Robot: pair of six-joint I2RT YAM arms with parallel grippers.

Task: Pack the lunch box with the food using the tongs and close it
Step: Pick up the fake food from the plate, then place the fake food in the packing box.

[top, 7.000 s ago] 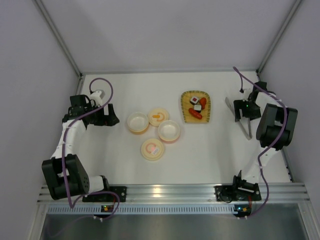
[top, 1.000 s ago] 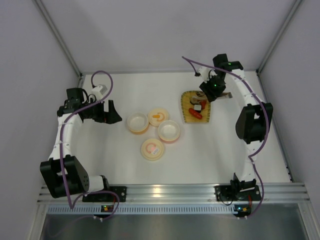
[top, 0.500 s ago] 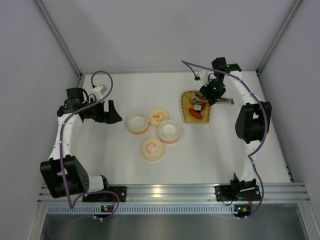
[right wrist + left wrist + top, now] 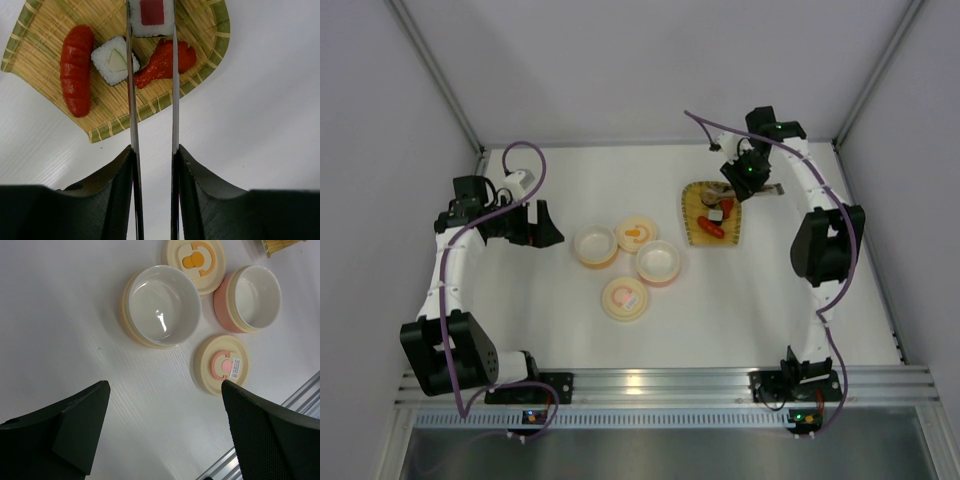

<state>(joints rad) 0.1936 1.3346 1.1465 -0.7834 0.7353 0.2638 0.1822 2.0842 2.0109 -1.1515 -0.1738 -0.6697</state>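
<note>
My right gripper (image 4: 154, 150) is shut on the silver tongs (image 4: 132, 110), whose two arms run forward over the woven yellow tray (image 4: 45, 30). A black-and-white sushi roll with a red centre (image 4: 151, 15) sits pinched between the tong arms near their tips. On the tray lie a red sausage (image 4: 76, 70), a white roll with a green centre (image 4: 115, 60) and an orange-red piece (image 4: 162, 61). The lunch box lies in parts: a cream bowl (image 4: 162, 305), a pink bowl (image 4: 250, 297) and two lids (image 4: 196, 262) (image 4: 221, 365). My left gripper (image 4: 165, 385) hangs open above the table near them.
The tray (image 4: 688, 210) lies at the back right, under my right gripper (image 4: 745, 172). The bowls (image 4: 595, 244) (image 4: 658, 262) and lids stand mid-table, right of my left gripper (image 4: 540, 225). Grey walls close in the sides and back; a metal rail (image 4: 650, 385) runs along the near edge.
The right gripper rose and swung across to above the tray, and the tong arms have squeezed closer together on the red-centred roll. The left arm has risen a little.
</note>
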